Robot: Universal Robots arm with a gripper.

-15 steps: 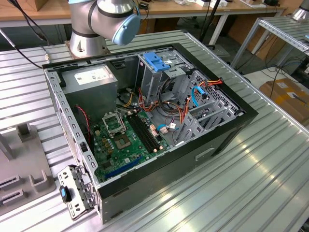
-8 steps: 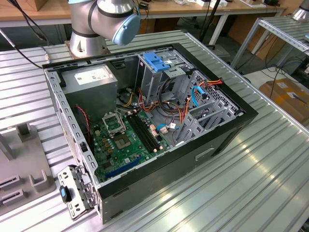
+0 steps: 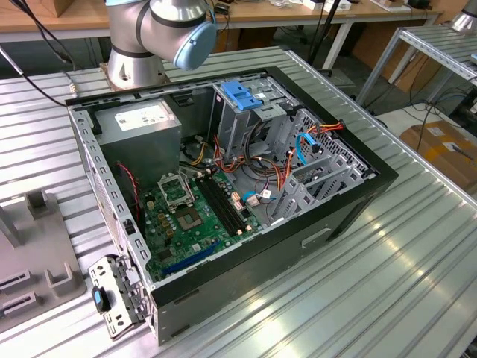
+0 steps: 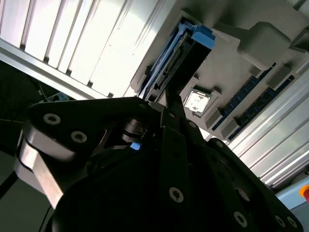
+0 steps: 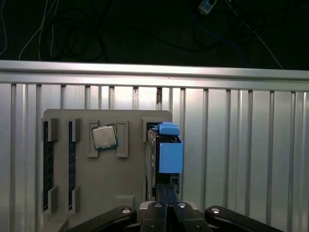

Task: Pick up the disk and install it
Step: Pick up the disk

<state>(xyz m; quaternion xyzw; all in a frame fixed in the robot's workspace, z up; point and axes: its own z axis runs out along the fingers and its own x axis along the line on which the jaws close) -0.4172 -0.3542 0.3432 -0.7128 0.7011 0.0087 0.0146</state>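
The disk (image 5: 152, 154) stands on edge in a slot of a grey holder plate (image 5: 130, 174), with its bright blue side rail (image 5: 170, 153) facing up. In the second wrist view the disk (image 4: 179, 55) shows its connector edge. My gripper (image 5: 166, 187) is still above the disk. Its two dark fingers are pressed together with nothing between them. The gripper (image 4: 175, 96) points straight at the disk's edge. In the exterior view the open computer case (image 3: 358, 198) lies on its side, with a grey drive cage and blue latch (image 3: 240, 95) inside.
On the holder plate (image 4: 241, 63) lies a processor chip (image 5: 104, 137), and memory sticks (image 5: 47, 164) sit in slots beside it. The plate (image 3: 37, 246) rests on a ribbed metal table (image 3: 373, 283). A grey power-supply box (image 3: 141, 123), a green mainboard (image 3: 190, 220) and loose cables fill the case. The arm's base (image 3: 138, 60) stands behind it.
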